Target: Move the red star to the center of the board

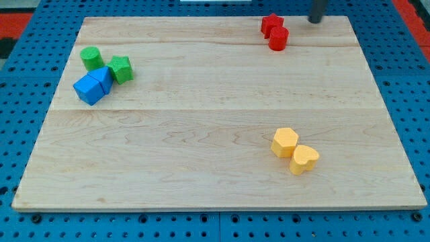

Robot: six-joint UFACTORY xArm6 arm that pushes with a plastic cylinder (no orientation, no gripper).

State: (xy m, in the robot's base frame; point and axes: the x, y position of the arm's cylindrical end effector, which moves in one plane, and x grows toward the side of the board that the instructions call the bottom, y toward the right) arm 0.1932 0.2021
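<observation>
My tip [316, 21] stands at the board's [201, 134] top edge, near the red star [271, 24], at its 3 o'clock, apart from it. A red cylinder [278, 38] touches the star at its 5 o'clock. My rod carries no jaws.

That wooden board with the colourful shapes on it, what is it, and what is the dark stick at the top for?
It is a robot's play table. One camera looks down at the wooden board. The dark stick is the robot arm's rod; my tip pushes blocks around. It holds nothing, because there is no claw.

My tip sits at the view's top, just right of the red star, which touches a red cylinder. On the left are two green blocks and two blue blocks. Lower right are two yellow blocks.
</observation>
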